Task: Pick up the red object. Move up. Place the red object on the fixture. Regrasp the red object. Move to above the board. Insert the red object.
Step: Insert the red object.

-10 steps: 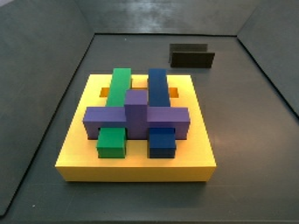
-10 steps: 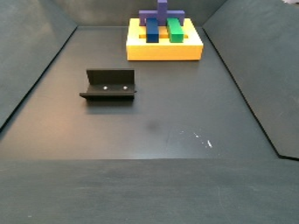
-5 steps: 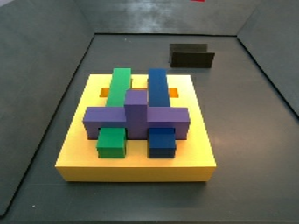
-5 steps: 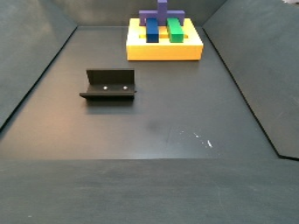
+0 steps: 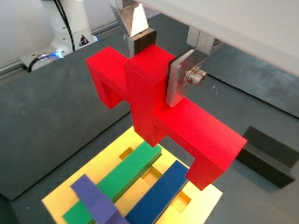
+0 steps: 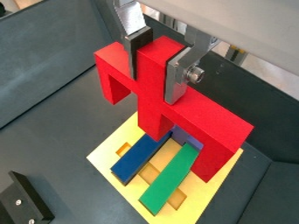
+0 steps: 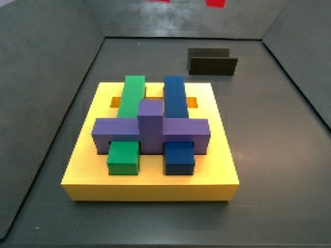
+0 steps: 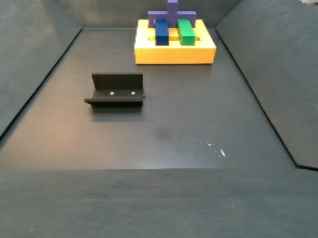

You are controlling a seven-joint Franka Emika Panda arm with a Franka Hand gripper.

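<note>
In both wrist views my gripper [image 5: 160, 54] [image 6: 158, 54] is shut on the central stem of the red object [image 5: 152, 101] [image 6: 158, 101], one silver finger on each side. The piece hangs high above the yellow board [image 5: 108, 155] [image 6: 107, 157], crossbar across, legs pointing down. The board carries a green bar [image 5: 119, 178], a blue bar [image 5: 163, 194] and a purple block [image 5: 100, 203]. In a side view only red tips [image 7: 162, 2] show at the top edge above the board [image 7: 149, 184]; the gripper is out of view there. The fixture [image 7: 212, 64] [image 8: 115, 90] stands empty.
The fixture also shows in both wrist views [image 5: 271, 157] [image 6: 24, 199], on the dark floor away from the board. The board sits at the far end in a side view [image 8: 174, 56]. Sloping dark walls [image 7: 52, 107] enclose the floor.
Red tips of the held piece have come into view at the top edge of a side view. The board, its blocks and the fixture have not moved.
</note>
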